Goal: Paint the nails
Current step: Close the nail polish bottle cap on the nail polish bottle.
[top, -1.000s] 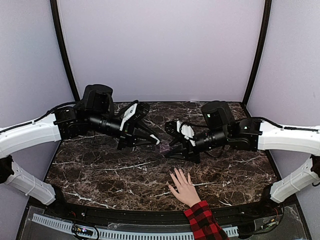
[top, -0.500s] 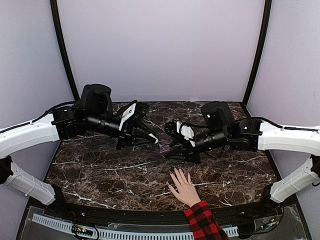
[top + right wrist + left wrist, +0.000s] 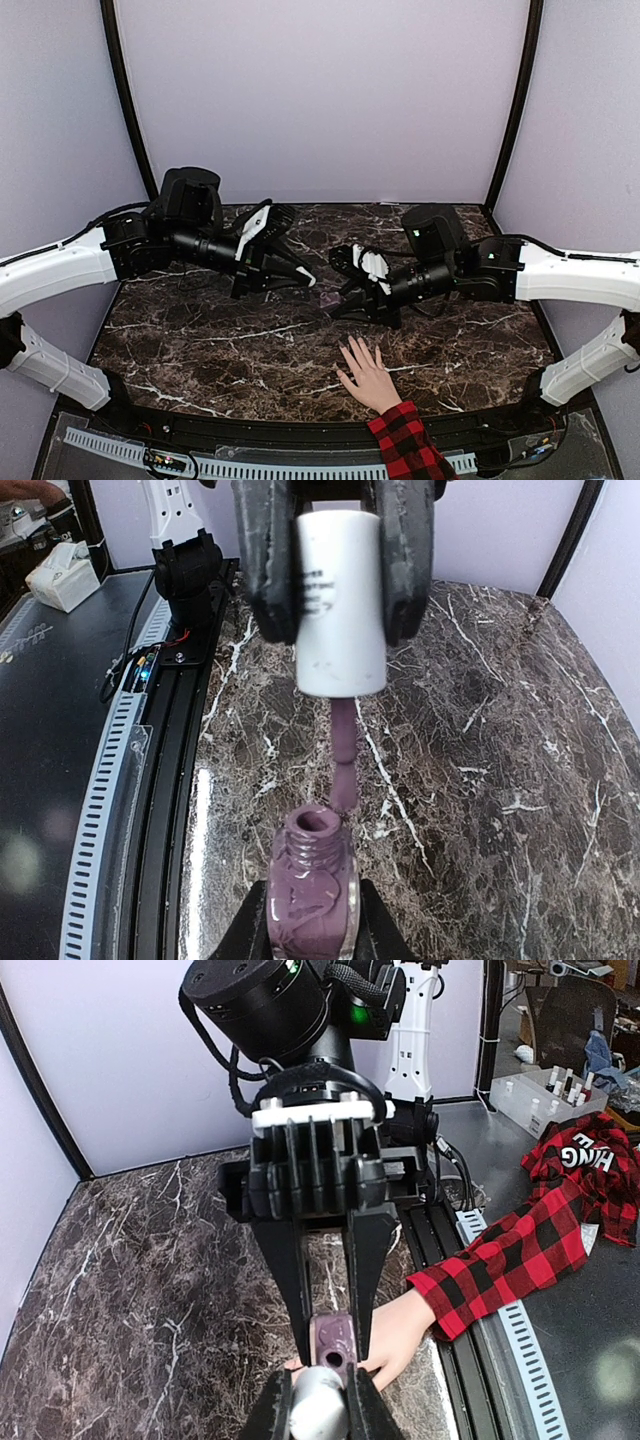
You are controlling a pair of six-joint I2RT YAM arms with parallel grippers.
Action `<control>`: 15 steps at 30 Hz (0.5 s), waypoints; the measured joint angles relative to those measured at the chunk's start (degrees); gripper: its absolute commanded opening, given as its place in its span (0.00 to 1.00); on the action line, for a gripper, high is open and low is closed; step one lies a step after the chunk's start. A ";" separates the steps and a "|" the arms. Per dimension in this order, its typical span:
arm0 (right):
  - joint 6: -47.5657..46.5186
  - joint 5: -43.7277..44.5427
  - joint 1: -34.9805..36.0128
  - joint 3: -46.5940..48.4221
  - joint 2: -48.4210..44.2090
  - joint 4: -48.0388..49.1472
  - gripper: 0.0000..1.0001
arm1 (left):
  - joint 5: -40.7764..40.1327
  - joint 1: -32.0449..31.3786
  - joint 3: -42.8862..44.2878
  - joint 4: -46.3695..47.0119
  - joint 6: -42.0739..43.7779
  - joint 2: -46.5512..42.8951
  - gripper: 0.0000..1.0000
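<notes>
near edge: a human hand point(image 3: 368, 376) in a red-and-black plaid sleeve point(image 3: 405, 442) lies flat on the dark marbled surface point(image 3: 200, 345), with its fingers spread and pointing away from the arm bases. the nails point(image 3: 352, 345) sit at these fingertips and are too small in this view to tell their colour. just beyond the fingertips: the right pincer point(image 3: 338, 300) reaches in from the right and is closed on a small purple bottle point(image 3: 312, 905), whose open neck is turned toward the other pincer. facing it from the left: the left pincer point(image 3: 308, 283) is clamped on a white cap point(image 3: 340, 600). a purple-coated brush point(image 3: 343, 745) extends from the cap to the bottle's mouth; whether its tip touches the rim cannot be told. the two pincers meet over the middle of the surface, near the hand but apart from it. far: a plain pale wall point(image 3: 320, 100) stands behind.
</notes>
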 measured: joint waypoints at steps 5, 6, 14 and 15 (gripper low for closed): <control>0.02 0.00 0.00 0.00 0.00 -0.04 0.00 | 0.96 0.00 0.00 -0.04 0.00 0.00 0.00; 0.02 0.00 0.00 -0.02 0.00 -0.04 0.00 | 1.16 0.00 0.00 -0.04 0.00 0.00 0.00; 0.02 0.00 0.00 0.00 0.00 -0.04 0.00 | 2.10 0.00 0.00 -0.31 0.00 0.09 0.00; 0.02 0.00 0.00 0.00 0.00 -0.04 0.00 | 2.14 0.00 0.00 -0.42 0.00 0.11 0.00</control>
